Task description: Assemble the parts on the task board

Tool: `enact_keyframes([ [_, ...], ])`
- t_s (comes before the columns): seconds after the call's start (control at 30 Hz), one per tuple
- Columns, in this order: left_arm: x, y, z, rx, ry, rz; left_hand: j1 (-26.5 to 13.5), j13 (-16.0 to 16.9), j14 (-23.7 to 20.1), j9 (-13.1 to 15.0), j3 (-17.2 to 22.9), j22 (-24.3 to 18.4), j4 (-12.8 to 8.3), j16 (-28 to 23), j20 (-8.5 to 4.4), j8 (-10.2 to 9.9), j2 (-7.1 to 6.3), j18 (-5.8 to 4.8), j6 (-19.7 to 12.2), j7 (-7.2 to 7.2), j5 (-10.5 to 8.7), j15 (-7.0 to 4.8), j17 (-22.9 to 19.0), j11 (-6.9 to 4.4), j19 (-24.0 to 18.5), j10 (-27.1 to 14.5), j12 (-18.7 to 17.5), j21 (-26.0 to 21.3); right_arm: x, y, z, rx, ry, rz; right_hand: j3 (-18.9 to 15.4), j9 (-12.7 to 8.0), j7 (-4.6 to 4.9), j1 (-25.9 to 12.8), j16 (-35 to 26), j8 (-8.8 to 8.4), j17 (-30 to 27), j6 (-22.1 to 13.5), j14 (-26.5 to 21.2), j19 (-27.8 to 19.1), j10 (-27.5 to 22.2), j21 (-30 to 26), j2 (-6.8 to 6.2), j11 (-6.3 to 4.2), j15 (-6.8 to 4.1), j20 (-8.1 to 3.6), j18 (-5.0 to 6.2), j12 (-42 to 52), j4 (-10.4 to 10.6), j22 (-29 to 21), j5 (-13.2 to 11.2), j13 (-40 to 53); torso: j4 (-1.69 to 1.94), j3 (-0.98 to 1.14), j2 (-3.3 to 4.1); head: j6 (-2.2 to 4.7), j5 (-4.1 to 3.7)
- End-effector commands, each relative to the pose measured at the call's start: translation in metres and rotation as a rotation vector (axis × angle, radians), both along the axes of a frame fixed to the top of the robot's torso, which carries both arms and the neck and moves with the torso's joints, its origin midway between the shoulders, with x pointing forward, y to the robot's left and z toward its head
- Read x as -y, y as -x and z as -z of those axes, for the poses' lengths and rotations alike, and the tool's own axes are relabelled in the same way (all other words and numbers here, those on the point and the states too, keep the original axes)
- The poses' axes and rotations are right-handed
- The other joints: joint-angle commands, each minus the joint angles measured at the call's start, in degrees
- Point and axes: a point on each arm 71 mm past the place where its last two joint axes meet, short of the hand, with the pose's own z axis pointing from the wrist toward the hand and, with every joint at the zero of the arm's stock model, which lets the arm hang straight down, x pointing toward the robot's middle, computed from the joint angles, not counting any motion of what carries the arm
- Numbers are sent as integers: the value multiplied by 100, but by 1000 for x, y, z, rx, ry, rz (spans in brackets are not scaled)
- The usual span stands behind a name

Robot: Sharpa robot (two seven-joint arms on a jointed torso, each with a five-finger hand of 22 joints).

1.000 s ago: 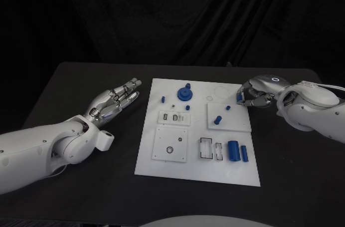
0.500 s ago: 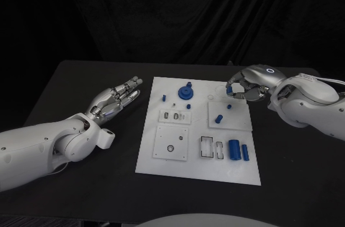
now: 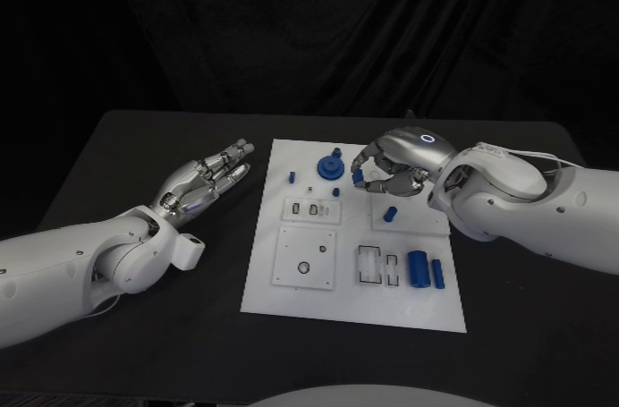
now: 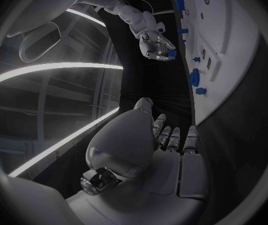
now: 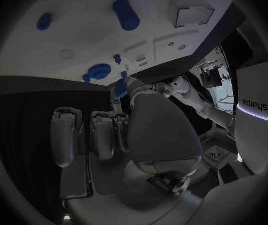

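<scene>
Two blue cylinders (image 3: 427, 270) lay at the near right of the task board (image 3: 355, 313). Beside its left edge the left hand (image 3: 207, 180) rested empty, fingers spread. Farther back, the right hand (image 3: 391, 168) hovered with curled fingers near the blue gear (image 3: 334, 167); it held a small blue piece.

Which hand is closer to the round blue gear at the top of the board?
Right. The right hand hovers just beside the gear; the left hand sits off the board's left edge.
</scene>
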Motion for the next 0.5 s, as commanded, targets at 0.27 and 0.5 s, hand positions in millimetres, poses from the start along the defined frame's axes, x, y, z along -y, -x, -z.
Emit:
enact_keyframes([
  [0.27,6,1,-2,29,28,31,-56,6,-3,8,39,7,-7,-21,35,29,-11,40,20,26,-6,52,-9,33,-6,-2,-6,-11,-31,2,27,-39,67,-3,-17,105,-34,-23,17,38,1509,113,604,309,596,-9,5,-18,-1,-6,30,15,-56,1346,19,1510,-12,-3,-8,-30,-10],
  [0.5,7,1,-2,28,28,33,-56,6,-3,8,39,7,-7,-21,35,29,-11,40,20,26,-6,52,-9,33,-6,-2,-6,-11,-41,1,38,-74,114,-2,-28,102,-21,-55,17,12,1509,77,604,306,596,-16,3,-10,5,0,33,15,-64,1344,20,1510,-12,2,-10,-65,-17],
])
